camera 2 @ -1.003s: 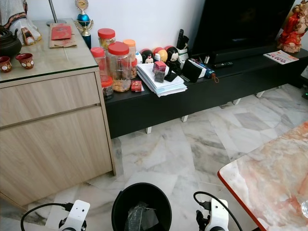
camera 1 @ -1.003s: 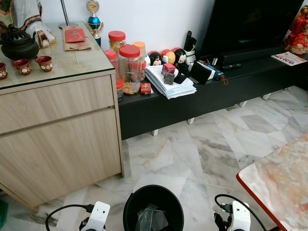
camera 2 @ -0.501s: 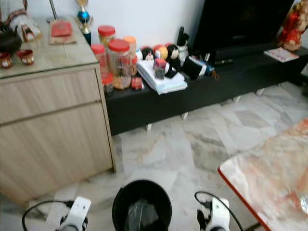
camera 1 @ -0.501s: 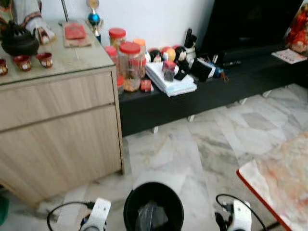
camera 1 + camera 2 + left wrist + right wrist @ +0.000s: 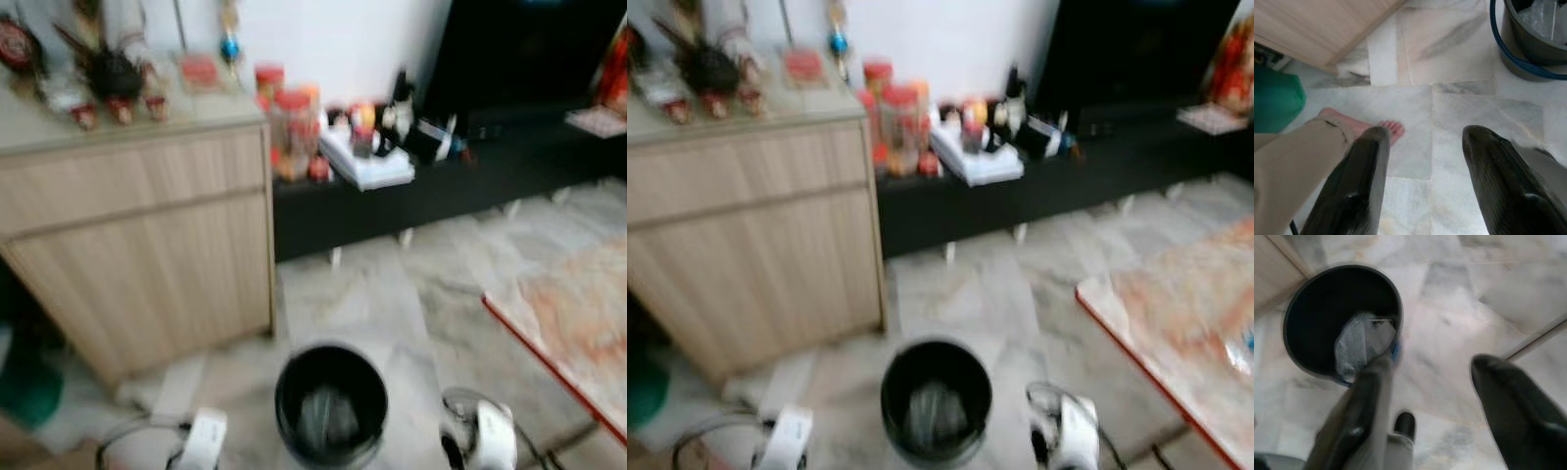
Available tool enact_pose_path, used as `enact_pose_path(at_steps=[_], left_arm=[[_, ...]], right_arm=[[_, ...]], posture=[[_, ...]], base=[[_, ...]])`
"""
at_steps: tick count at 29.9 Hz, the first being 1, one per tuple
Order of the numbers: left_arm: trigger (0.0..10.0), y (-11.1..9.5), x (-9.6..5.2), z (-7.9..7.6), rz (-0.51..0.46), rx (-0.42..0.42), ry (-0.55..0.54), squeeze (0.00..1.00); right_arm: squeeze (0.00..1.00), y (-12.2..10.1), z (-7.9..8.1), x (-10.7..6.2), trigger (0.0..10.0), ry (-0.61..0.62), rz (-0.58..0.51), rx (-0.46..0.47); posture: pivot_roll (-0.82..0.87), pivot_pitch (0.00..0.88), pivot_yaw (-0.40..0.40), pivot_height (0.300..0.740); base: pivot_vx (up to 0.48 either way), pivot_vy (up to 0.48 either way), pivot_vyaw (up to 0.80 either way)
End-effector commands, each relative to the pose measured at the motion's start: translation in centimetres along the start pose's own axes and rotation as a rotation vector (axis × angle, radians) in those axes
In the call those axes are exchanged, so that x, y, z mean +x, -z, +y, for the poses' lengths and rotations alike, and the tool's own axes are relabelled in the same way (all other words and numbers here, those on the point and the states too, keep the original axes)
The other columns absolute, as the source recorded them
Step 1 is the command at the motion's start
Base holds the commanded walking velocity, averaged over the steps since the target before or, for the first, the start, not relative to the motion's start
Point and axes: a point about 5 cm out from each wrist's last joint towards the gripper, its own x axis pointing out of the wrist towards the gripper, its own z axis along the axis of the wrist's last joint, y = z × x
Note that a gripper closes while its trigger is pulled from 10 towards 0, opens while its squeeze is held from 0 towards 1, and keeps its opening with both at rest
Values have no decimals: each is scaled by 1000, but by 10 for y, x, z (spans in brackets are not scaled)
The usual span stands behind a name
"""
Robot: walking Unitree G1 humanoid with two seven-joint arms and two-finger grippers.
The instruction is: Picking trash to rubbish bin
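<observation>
Right now both of our hands are empty and spread: the left hand (image 5: pixel 1420 181) hangs over the pale veined marble floor (image 5: pixel 1449 58) near a person's bare foot (image 5: pixel 1364 125) and beige trouser leg (image 5: pixel 1293 166), the right hand (image 5: pixel 1444 396) hovers just beside the round black plastic rubbish bin (image 5: pixel 331 403). The bin stands on the floor between our arms, in front of the light wooden cabinet (image 5: pixel 147 245). Inside it lies crumpled clear plastic film trash (image 5: pixel 1361 345), which we judge light, soft, crinkly and a bit slippery; pinch a raised fold if it needs handling. The bin looks stiff, smooth-walled and light, best held at the rim. Head views are blurred, so we cannot tell any loose trash on the red-edged marbled surface (image 5: pixel 573 323) or the floor.
</observation>
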Motion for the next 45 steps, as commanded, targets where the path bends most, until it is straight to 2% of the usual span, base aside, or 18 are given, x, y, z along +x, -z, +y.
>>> enact_pose_path(at_steps=[1,20,24,29,33,34,35,36,38,41,42,43,45], left_arm=[[10000,0,0,-1,5,-12,2,0],[10000,-6,1,-2,-13,-21,-2,0],[10000,-9,2,-1,-27,-23,-9,0],[10000,-22,4,4,-85,-35,-42,0],[10000,-41,6,10,-183,-34,-83,0],[10000,-53,6,15,-241,-49,-109,0],[10000,-53,6,15,-241,-49,-109,0],[10000,-68,6,21,-318,-62,-149,0],[10000,-78,5,25,-362,-70,-173,0],[10000,-99,3,34,-465,-113,-217,0],[10000,-99,3,34,-465,-113,-217,0],[10000,-116,-1,38,-554,-105,-238,0],[10000,-127,-4,40,-616,-95,-251,0]], right_arm=[[0,-4,-3,0,10000,8,-19,5],[0,-19,0,4,10000,-12,-77,-2],[0,-28,3,5,10000,-31,-115,-14],[0,-44,8,7,10000,-57,-176,-43],[0,-57,12,9,10000,-84,-227,-56],[0,-65,15,10,10000,-100,-261,-63],[0,-65,15,10,10000,-100,-261,-63],[0,-80,21,11,10000,-125,-320,-80],[0,-90,24,11,10000,-139,-359,-93],[0,-117,36,10,10000,-189,-465,-122],[0,-117,36,10,10000,-189,-465,-122],[0,-138,45,7,10000,-220,-544,-135],[0,-151,53,5,10000,-249,-603,-139]], posture=[[70,0,-105,740],[62,0,-107,740],[62,0,-107,740],[62,0,-107,740],[58,0,-107,740],[58,0,-107,740],[58,0,-107,740],[62,0,-107,740],[62,0,-107,740],[62,0,-105,740],[62,0,-105,740],[62,0,-105,740],[62,0,-105,740]], base=[[-307,0,0],[-286,0,0],[0,0,0],[0,0,0],[0,0,0],[0,0,0],[0,0,0],[0,0,0],[0,0,0],[0,0,0],[0,0,0],[0,0,0],[0,0,0]])
